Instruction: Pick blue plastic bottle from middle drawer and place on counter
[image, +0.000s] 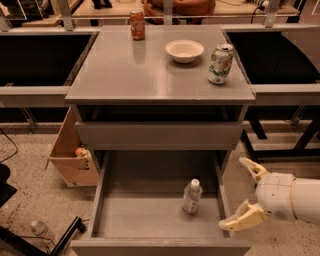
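Observation:
The blue plastic bottle (192, 196), clear with a white cap and pale label, stands upright on the floor of the open middle drawer (150, 215), right of centre. My gripper (245, 192) is at the lower right, just outside the drawer's right wall and to the right of the bottle. Its two cream fingers are spread apart and hold nothing. The grey counter (135, 70) is the cabinet's top, above the drawer.
On the counter stand an orange can (137, 24) at the back, a white bowl (184, 50) and a green-and-white can (220, 63) near the right edge. A cardboard box (72, 155) sits on the floor left of the cabinet. Dark bins flank the counter.

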